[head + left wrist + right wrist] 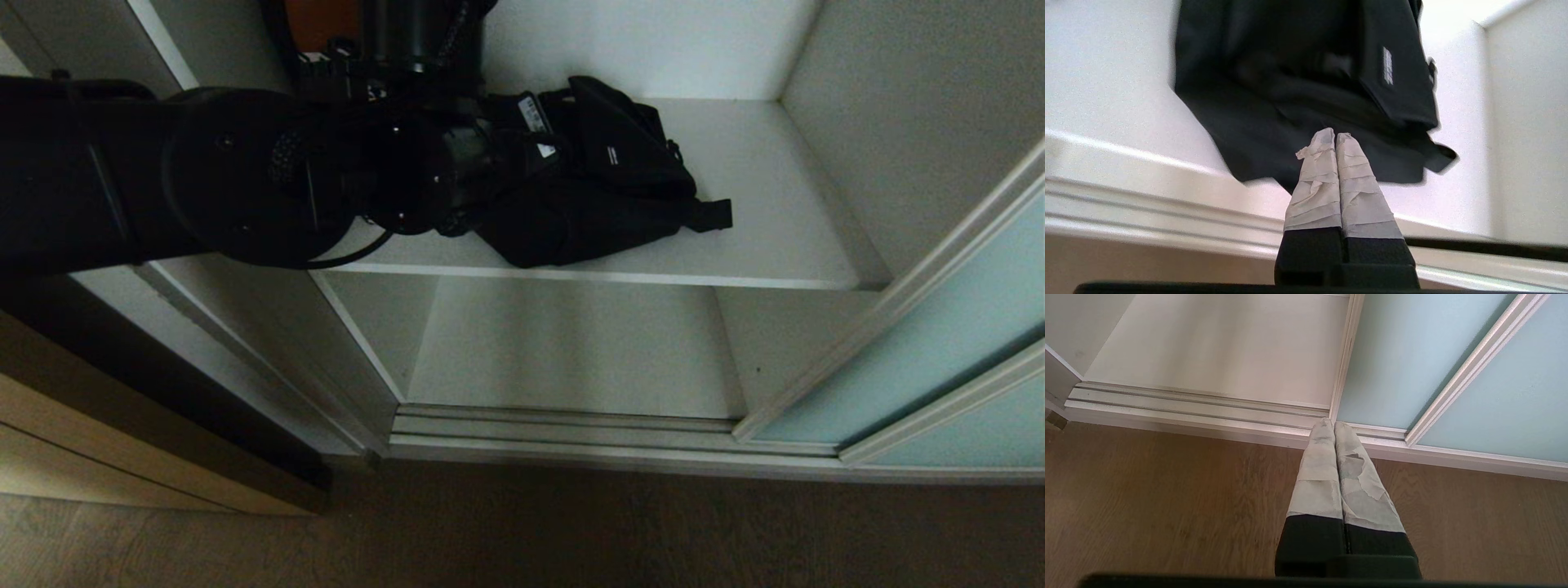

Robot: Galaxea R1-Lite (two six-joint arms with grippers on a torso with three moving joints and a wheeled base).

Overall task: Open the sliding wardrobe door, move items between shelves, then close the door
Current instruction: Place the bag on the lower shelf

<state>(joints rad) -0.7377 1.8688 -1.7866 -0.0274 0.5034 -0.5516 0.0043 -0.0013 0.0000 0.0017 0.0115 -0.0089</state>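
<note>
A soft black bag (pixel 604 188) lies on a light-grey shelf (pixel 759 188) in the open wardrobe, its near corner reaching the shelf's front edge. My left arm (pixel 245 175) reaches in from the left, and its dark wrist covers the bag's left side. In the left wrist view the left gripper (pixel 1335 136) is shut and empty, its taped tips just before the bag (pixel 1290 81) above the shelf (pixel 1106 81); I cannot tell whether they touch it. The teal sliding door (pixel 939 327) stands at the right. My right gripper (pixel 1333 425) hangs shut over the floor by that door (pixel 1404 355).
A lower grey shelf (pixel 571 343) lies bare under the bag's shelf. The silver door track (pixel 571 433) runs along the wardrobe's foot. A tan wooden panel (pixel 122 457) stands at the left, with wooden floor (pixel 571 531) in front. An orange-brown patch (pixel 322 20) shows behind the arm.
</note>
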